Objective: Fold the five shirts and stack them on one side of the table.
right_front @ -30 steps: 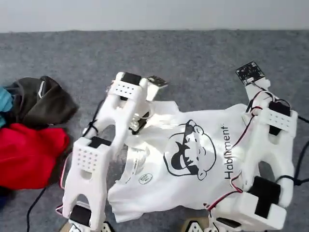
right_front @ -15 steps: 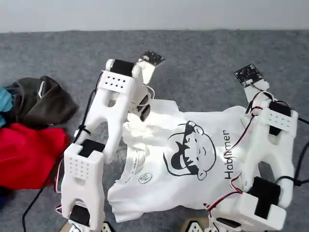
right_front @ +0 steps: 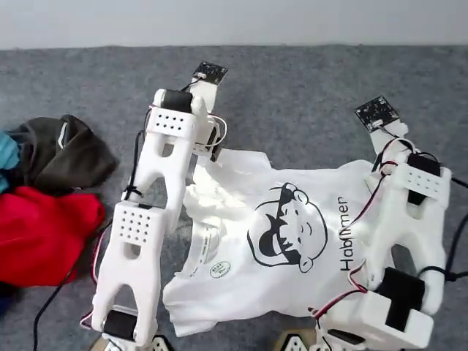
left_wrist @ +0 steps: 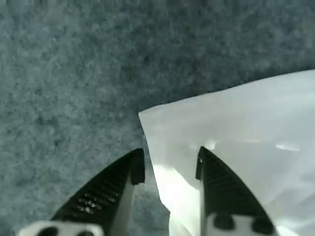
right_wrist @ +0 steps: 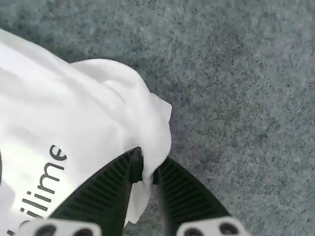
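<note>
White shirt [right_front: 241,289] with the cartoon print lies mostly flat and face up on the grey tabletop [right_front: 292,88], between the two arms. It is rumpled along the edge by the left arm.

Left fingers [left_wrist: 115,184]: apart, moderately wide, at the shirt's far corner on the left arm's side. They straddle the cloth edge [left_wrist: 147,132]: one finger is over bare tabletop, the other over white fabric. Nothing is pinched between them. Can't tell if the tips touch the cloth. From above they sit right at that corner [right_front: 210,146].

Right fingers [right_wrist: 110,184]: nearly together, clamped on a bunched fold of the white shirt [right_wrist: 59,108] at its edge, with a lobe of fabric bulging out past the tips. From above, that grip is at the far corner on the right arm's side [right_front: 386,167].

The other shirts are in a loose, unfolded heap at the tabletop edge on the left arm's side, well apart from the white one. There's a red shirt [right_front: 40,234], a dark shirt [right_front: 62,153] behind it, and a sliver of teal shirt [right_front: 6,157] at the edge.
</note>
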Tool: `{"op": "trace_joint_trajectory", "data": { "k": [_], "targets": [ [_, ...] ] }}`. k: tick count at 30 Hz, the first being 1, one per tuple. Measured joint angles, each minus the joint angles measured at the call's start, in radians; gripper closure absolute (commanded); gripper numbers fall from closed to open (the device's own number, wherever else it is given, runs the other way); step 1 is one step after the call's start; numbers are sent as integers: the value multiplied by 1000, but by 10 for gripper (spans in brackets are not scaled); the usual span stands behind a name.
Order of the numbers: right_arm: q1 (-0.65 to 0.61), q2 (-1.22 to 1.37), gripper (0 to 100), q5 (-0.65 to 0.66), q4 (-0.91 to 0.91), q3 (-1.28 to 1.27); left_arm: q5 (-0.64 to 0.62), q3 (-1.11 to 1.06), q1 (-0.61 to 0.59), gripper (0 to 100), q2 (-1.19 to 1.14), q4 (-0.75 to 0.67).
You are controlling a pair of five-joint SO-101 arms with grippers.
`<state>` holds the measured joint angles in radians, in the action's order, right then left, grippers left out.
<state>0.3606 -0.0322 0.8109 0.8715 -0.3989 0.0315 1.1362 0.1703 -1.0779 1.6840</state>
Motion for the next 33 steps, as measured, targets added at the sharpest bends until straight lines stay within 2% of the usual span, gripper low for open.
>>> {"op": "trace_joint_trajectory", "data": {
  "k": [5,10,16,23,29,33],
  "targets": [
    [0,0,989,0,0,0,-3,103,-5,819,-130,15],
    [0,0,989,0,0,0,-5,124,-12,821,-146,23],
    [0,0,989,0,0,0,6,126,-9,987,-147,23],
    [-2,0,989,-2,0,0,149,149,2,987,-150,48],
    [-6,-12,989,-2,-8,2,167,322,-57,987,-140,52],
    [-6,-12,989,-2,-55,32,167,456,-95,987,-129,-28]
  ]
}}
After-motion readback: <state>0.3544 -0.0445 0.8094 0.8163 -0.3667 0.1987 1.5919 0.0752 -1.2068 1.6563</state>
